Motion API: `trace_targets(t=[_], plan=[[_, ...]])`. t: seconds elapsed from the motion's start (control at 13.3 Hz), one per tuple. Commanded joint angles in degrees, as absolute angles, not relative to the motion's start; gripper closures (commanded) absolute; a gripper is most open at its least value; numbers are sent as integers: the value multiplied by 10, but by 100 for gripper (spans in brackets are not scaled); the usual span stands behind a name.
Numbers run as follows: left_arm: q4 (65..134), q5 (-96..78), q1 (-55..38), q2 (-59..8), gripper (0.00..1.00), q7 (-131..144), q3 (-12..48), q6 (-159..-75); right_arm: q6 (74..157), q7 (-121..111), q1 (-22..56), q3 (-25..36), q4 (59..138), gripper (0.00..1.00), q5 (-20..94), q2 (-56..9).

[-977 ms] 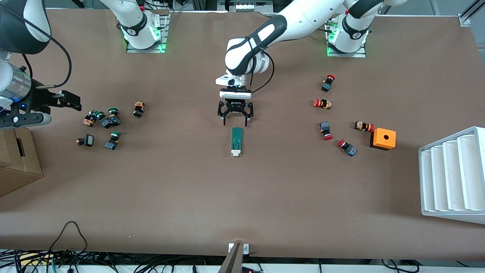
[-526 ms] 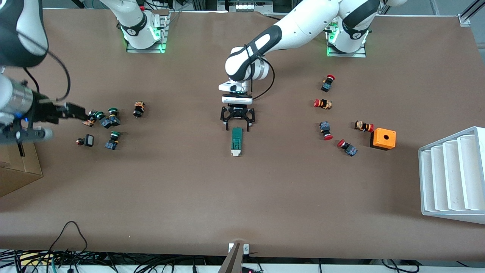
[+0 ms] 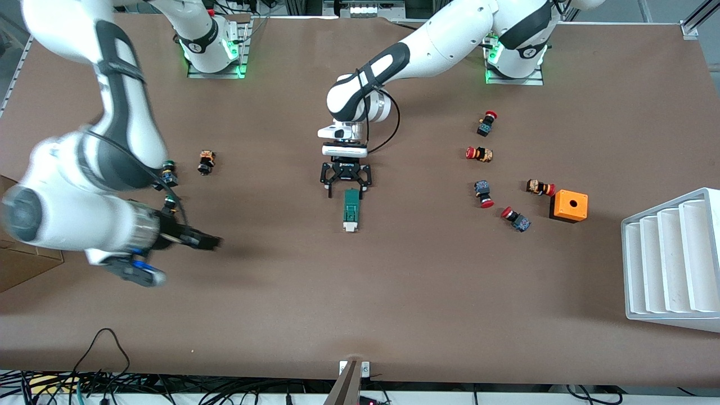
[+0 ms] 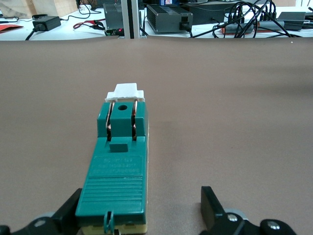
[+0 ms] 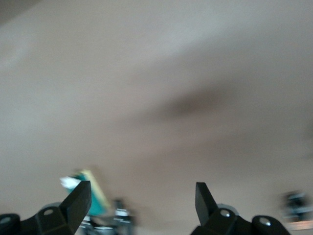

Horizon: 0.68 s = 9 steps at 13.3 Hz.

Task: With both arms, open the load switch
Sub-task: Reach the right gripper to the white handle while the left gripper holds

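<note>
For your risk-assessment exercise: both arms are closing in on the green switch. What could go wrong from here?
1. The open left gripper sits off-centre on the load switch: one finger is by its edge, so closing could push it sideways.
2. The right gripper, open, is blurred with motion over bare table; it could overshoot and hit the switch or the left gripper.

Raised lettering shows on the load switch (image 4: 116, 169) but is too faint to read
</note>
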State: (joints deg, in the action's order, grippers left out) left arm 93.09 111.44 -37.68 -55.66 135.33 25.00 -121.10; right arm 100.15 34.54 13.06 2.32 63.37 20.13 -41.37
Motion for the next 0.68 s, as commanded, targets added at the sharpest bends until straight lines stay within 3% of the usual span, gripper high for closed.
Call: trace_targets(t=[0.0, 0.23, 0.45, 0.6], plan=[[916, 1135, -381, -575, 1, 1366, 245, -1206, 1023, 476, 148, 30, 602, 5, 251, -462], [918, 1134, -381, -575, 21, 1366, 246, -1204, 1083, 628, 175, 29, 600, 5, 318, -500], [919, 1134, -381, -575, 52, 1367, 246, -1201, 1154, 792, 226, 24, 585, 5, 323, -551], [923, 1134, -381, -575, 66, 1372, 245, -1200, 1158, 864, 258, 29, 559, 5, 323, -586]])
